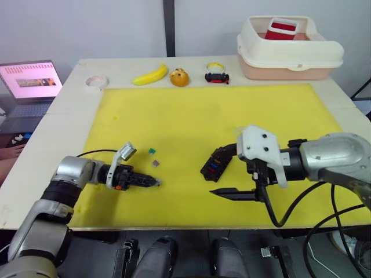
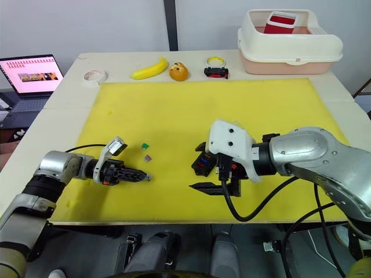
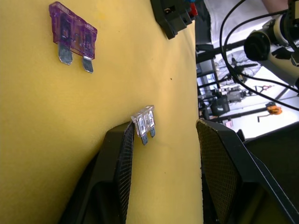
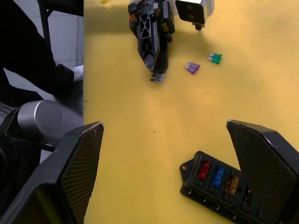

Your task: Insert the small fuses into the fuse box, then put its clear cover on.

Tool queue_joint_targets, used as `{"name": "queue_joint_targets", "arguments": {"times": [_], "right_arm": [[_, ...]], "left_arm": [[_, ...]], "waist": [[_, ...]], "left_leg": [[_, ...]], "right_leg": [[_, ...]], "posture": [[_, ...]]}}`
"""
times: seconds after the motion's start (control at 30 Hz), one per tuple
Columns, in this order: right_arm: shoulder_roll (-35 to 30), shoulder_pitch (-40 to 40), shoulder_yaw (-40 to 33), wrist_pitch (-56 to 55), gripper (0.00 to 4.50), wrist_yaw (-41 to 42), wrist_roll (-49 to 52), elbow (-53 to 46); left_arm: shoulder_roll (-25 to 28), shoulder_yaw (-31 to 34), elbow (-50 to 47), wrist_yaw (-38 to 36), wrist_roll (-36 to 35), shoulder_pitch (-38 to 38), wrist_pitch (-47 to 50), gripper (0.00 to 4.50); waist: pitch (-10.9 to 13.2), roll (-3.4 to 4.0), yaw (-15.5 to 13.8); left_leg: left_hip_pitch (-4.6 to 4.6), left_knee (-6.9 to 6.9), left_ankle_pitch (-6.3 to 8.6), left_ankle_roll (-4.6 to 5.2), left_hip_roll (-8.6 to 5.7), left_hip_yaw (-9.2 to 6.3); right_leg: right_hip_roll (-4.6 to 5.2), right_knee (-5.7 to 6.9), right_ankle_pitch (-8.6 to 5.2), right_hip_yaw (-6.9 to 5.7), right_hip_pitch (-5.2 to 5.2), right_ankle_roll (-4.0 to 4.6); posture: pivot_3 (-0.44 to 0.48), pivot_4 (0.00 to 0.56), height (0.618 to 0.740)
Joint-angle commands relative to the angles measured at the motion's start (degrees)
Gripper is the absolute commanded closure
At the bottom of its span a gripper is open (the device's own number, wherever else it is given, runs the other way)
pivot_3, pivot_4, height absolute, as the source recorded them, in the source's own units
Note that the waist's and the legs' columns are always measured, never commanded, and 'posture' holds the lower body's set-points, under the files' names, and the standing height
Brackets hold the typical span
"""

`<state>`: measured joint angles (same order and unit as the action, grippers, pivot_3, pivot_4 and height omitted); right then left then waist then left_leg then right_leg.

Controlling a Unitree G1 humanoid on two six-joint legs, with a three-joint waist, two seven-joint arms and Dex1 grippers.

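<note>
The left claw (image 3: pixel 163 135) stands open around a clear fuse (image 3: pixel 145 122) lying on the yellow mat (image 1: pixel 191 116), one finger touching it. The right claw (image 4: pixel 166 172) hangs open over the fuse box (image 4: pixel 219 184). Tiny, light and slick, the fuse likely needs pinching across its plastic body, not its blades.

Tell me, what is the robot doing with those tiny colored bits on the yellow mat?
It is putting little fuses into a black fuse box. Red, blue and amber ones already sit in its slots. The left gripper is low on the yellow mat, its fingers open around a clear fuse lying there. A purple fuse and a green fuse wait nearby on the mat. The right gripper hovers open over the fuse box.
</note>
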<state>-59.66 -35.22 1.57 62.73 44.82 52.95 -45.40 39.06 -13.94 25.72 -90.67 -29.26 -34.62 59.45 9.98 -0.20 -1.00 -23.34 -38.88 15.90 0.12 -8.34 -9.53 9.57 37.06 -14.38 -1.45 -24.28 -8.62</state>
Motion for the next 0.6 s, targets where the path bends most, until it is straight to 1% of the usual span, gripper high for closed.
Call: {"name": "queue_joint_targets", "arguments": {"times": [0.03,0.1,0.13,0.17,0.2,0.3,0.47,0.6], "right_arm": [[-0.1,-0.5,-0.6,-1.2,0.00,0.1,-0.5,-0.8],[-0.2,-0.5,-0.6,-1.2,0.00,0.1,-0.6,-0.8],[-0.2,-0.6,-0.6,-1.2,0.00,0.0,-0.6,-0.8],[-0.2,-0.6,-0.5,-1.2,0.00,0.0,-0.6,-0.8],[-0.2,-0.6,-0.5,-1.2,0.00,0.0,-0.7,-0.9],[-0.1,-0.7,-0.4,-1.2,0.00,-0.1,-0.8,-0.8],[0.1,-0.7,-0.1,-1.4,0.00,-0.2,-1.1,-0.8],[0.3,-0.5,-0.2,-1.4,0.00,-0.4,-1.0,-0.8]], "left_arm": [[-0.3,-1.2,-0.9,2.7,1.6,1.9,-0.2,2.25],[-0.6,-0.8,-1.0,3.1,1.4,2.0,0.0,2.25],[-0.6,-0.7,-1.0,3.2,1.4,2.0,0.0,2.69],[-0.7,-0.6,-0.9,3.3,1.4,1.9,0.0,2.81],[-0.7,-0.5,-0.8,3.5,1.5,1.9,-0.2,3.03],[-0.6,-0.2,0.0,4.3,2.0,1.8,-1.1,4.45],[-0.6,0.7,-0.1,4.7,1.7,1.6,-1.1,4.48],[-0.7,2.2,-2.0,5.1,0.5,1.2,-0.8,4.48]], "waist": [[0.0,0.02,0.1],[0.0,0.02,0.1],[0.0,0.02,0.1],[0.0,0.02,0.1],[0.0,0.02,0.1],[-0.1,0.09,0.0],[-0.1,0.23,0.0],[-0.1,0.23,0.0]], "left_leg": [[0.00,0.00,0.00,0.00,0.00,0.00],[0.00,0.00,0.00,0.00,0.00,0.00],[0.00,0.00,0.00,0.00,0.00,0.00],[0.00,0.00,0.00,0.00,0.00,0.00],[0.00,0.00,0.00,0.00,0.00,0.00],[0.00,0.00,0.00,0.00,0.00,0.00],[0.02,0.01,0.00,-0.01,0.01,-0.02],[0.02,0.01,0.00,-0.01,0.01,-0.02]], "right_leg": [[0.00,0.00,0.00,0.00,0.00,0.00],[0.00,0.00,0.00,0.00,0.00,0.00],[0.00,0.00,0.00,0.00,0.00,0.00],[0.00,-0.01,0.00,0.00,0.00,0.00],[0.00,-0.01,0.00,0.00,0.00,0.00],[0.00,0.00,0.00,0.00,-0.01,0.00],[-0.01,0.01,0.00,0.00,0.01,0.00],[-0.02,0.01,0.00,-0.01,0.01,0.00]], "posture": [[0.000,0.150,0.740],[0.000,0.150,0.740],[0.000,0.150,0.740],[0.000,0.150,0.740],[0.000,0.150,0.740],[0.000,0.150,0.740],[0.000,0.150,0.740],[0.000,0.150,0.740]]}}
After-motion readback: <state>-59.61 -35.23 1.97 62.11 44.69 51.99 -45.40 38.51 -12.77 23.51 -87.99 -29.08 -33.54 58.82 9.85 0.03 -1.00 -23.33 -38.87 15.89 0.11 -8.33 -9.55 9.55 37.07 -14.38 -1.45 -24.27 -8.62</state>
